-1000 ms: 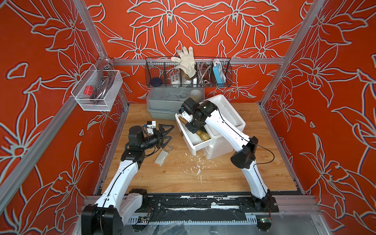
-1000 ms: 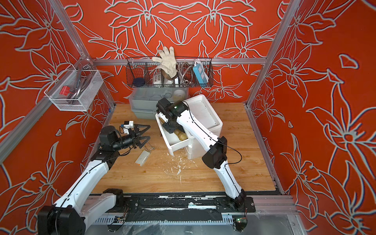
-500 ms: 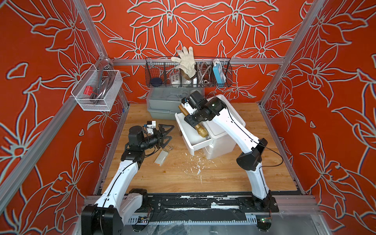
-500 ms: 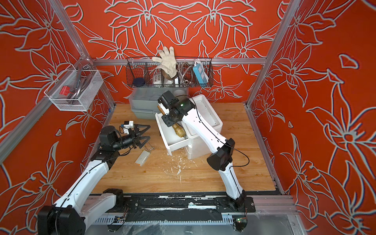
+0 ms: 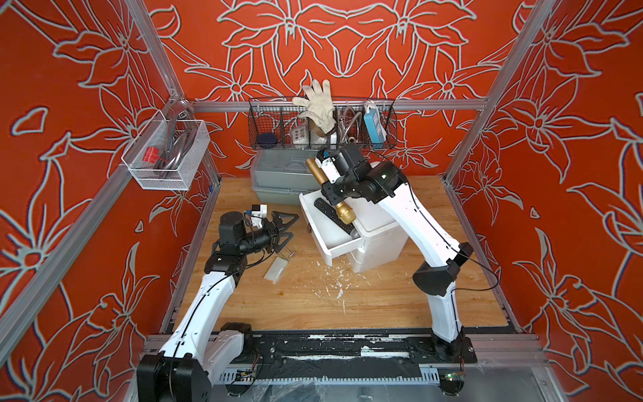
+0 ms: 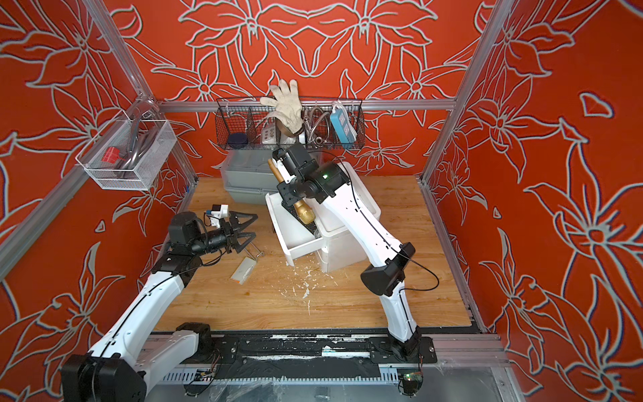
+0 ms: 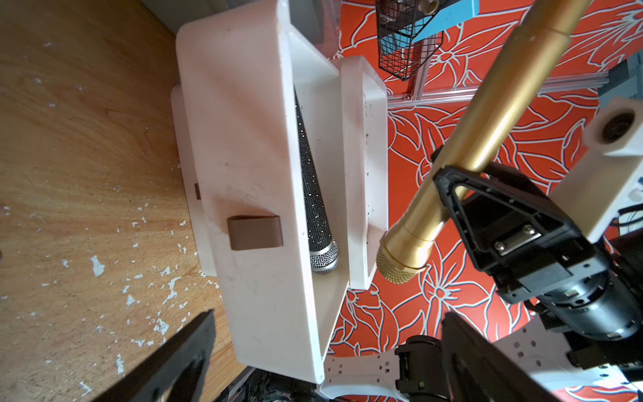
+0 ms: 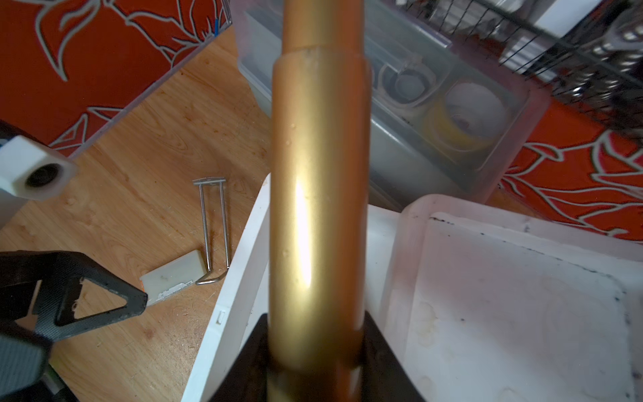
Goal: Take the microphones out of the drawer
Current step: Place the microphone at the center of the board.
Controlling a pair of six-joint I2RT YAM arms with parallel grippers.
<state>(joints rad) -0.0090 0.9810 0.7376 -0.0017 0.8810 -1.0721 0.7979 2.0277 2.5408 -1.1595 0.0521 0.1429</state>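
Right hand [image 5: 334, 198], clamped on gold microphone [image 5: 345, 215], risen since a second ago; microphone now clear above drawer [image 5: 339, 249]. Black microphone [image 5: 330, 214] remains inside. Left hand [image 5: 291, 228] unmoved, spread wide.

**Obscured items noted**

Right wrist view: gold microphone [image 8: 318, 209] cut off at both ends and blurred; it covers the inner faces of the right gripper [image 8: 316, 348]; left wrist view: black microphone [image 7: 315, 209] mostly behind the front of the drawer [image 7: 250, 139]; left gripper [image 7: 328, 316] fingers cut off by the picture's edge.
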